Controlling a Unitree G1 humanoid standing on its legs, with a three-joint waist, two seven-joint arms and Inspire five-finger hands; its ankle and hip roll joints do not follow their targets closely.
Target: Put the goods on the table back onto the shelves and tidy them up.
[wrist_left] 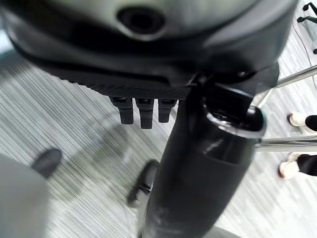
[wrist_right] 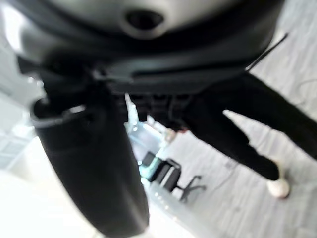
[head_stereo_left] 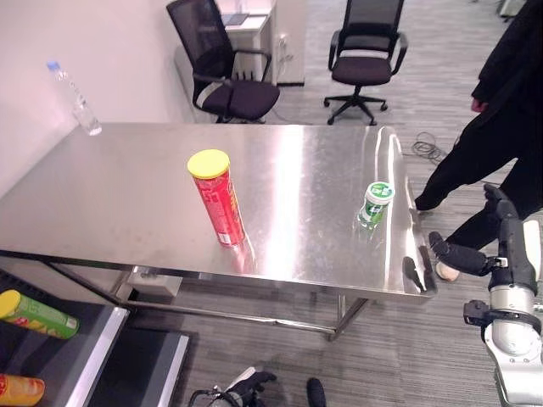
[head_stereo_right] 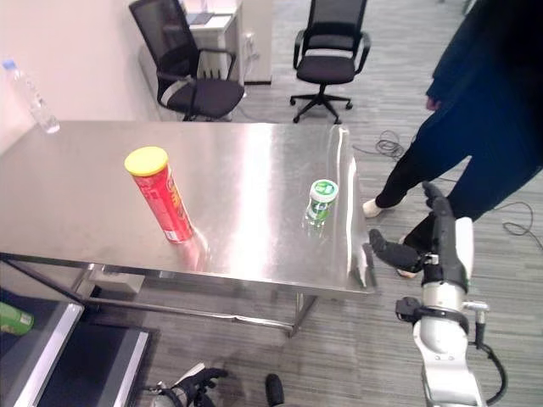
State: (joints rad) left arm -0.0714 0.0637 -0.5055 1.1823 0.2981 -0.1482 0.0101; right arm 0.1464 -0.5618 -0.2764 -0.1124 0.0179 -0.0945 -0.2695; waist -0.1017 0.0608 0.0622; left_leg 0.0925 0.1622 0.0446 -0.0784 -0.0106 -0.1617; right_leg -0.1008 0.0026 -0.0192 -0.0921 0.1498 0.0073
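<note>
- A green can (head_stereo_left: 38,315) and an orange one (head_stereo_left: 19,389) lie on the shelves (head_stereo_left: 93,356) below the bench's left end, so part of the job looks done.
- A water bottle (head_stereo_left: 76,98) stands at the far left corner of the bench (head_stereo_left: 127,203).
- The red can (head_stereo_left: 218,197) stands upright near the front edge, mid-bench.
- The green cup (head_stereo_left: 374,204) stands near the right edge.
- Left hand (head_stereo_left: 246,387) hangs low below the front edge, fingers relaxed, empty.
- Right hand (head_stereo_right: 407,246) is raised just off the right front corner, fingers straight, empty; the cup is nearest it.

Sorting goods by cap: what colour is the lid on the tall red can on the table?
Yellow. The lid on the red can shows best in the left eye view.
</note>
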